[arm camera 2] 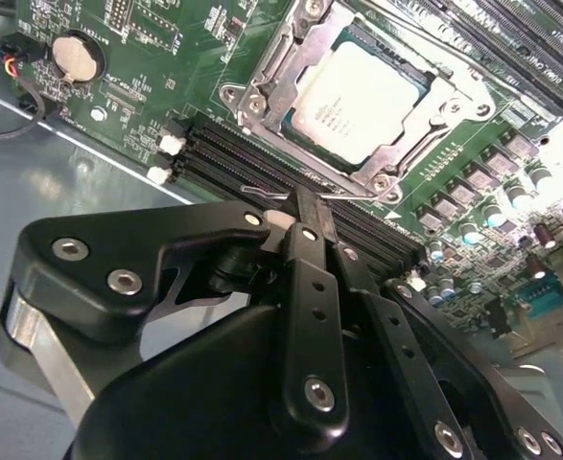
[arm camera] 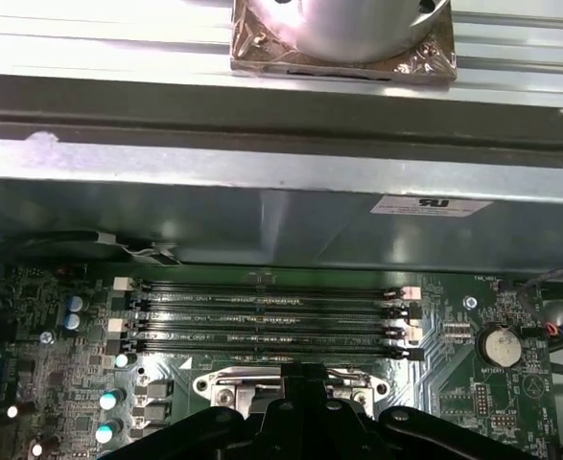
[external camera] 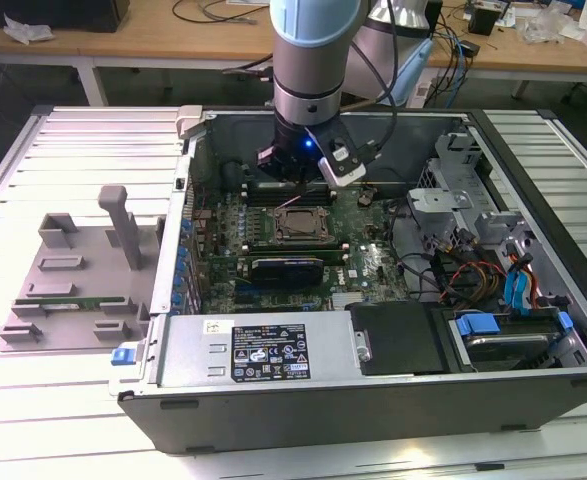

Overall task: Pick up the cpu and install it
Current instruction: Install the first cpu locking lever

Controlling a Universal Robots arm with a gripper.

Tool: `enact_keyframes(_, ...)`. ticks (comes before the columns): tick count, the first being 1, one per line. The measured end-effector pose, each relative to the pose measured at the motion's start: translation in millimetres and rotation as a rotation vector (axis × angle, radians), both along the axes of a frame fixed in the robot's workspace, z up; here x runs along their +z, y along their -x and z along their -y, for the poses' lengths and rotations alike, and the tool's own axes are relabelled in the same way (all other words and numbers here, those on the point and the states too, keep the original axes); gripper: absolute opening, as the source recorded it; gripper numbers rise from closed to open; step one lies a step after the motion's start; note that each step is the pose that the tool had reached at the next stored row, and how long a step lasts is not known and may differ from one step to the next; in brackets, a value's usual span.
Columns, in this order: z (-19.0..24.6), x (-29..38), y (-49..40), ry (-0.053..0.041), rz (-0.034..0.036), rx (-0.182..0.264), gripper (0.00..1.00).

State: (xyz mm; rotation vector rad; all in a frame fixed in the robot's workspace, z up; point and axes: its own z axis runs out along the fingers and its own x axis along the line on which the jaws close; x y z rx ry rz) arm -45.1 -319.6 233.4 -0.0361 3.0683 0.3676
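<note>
Cpu [arm camera 2: 358, 101] lies flat in the motherboard socket [arm camera 2: 262, 72], silver top plate up and ringed by the socket's metal frame. It sits near the middle of the motherboard [arm camera 2: 137, 105], between two banks of black memory slots [arm camera 2: 252, 158]. In the exterior view the cpu [external camera: 301, 228] is at the centre of the board inside the open computer case [external camera: 273, 400], just below the arm's wrist. The gripper [arm camera 2: 305, 203] hangs over the socket edge facing the nearer memory bank, its fingers drawn together with nothing seen between them. Its tip is beside a thin wire lever [arm camera 2: 262, 190] along that edge; whether it touches the lever cannot be told. Seated level within the frame, the chip looks already placed, which would account for the empty, closed pincer. In the first wrist view the gripper [arm camera: 305, 383] points at the frame's edge, with four memory slots beyond it. A grey parts tray [external camera: 68, 280] rests on the slatted worktop [external camera: 33, 400] outside the case, toward the exterior view's left.
</note>
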Motion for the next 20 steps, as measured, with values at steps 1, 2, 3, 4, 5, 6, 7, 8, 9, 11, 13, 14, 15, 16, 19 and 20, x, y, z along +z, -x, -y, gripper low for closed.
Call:
enact_keyframes(1,-1.2,-0.7,0.0,-0.0001,-0.0001,0.0,0.11)
enact_keyframes(2,-1.7,-1.9,-0.1,-0.0001,-0.0001,-0.011,0.11)
enact_keyframes(3,-2.0,-3.2,-0.1,-0.0001,-0.0001,-0.038,0.11)
enact_keyframes(4,-2.8,-3.5,-0.1,-0.0005,-0.0001,-0.045,0.11)
enact_keyframes(5,-4.2,-4.9,0.0,-0.0054,-0.0002,-0.045,0.11)
enact_keyframes(6,-5.2,-5.5,0.0,-0.0054,-0.0002,-0.045,0.11)
enact_keyframes(7,-6.2,-6.2,0.0,-0.0055,-0.0002,-0.045,0.11)
enact_keyframes(8,-7.5,-7.0,0.1,-0.0054,-0.0002,-0.045,0.11)
enact_keyframes(9,-9.0,-7.9,0.9,-0.0055,-0.0002,-0.046,0.11)
enact_keyframes(11,-10.3,-8.8,2.5,-0.0056,-0.0001,-0.046,0.11)
enact_keyframes(13,-10.7,-10.1,3.0,-0.0053,-0.0003,-0.046,0.11)
enact_keyframes(14,-10.7,-11.0,3.0,-0.0054,-0.0003,-0.046,0.11)
enact_keyframes(15,-10.6,-12.3,3.0,-0.0054,-0.0003,-0.046,0.11)
enact_keyframes(16,-10.6,-13.9,3.0,-0.0054,-0.0003,-0.048,0.11)
enact_keyframes(19,-10.7,-14.2,2.8,-0.0052,-0.0003,-0.054,0.11)
enact_keyframes(20,-10.7,-14.4,2.6,-0.005,-0.0003,-0.062,0.11)
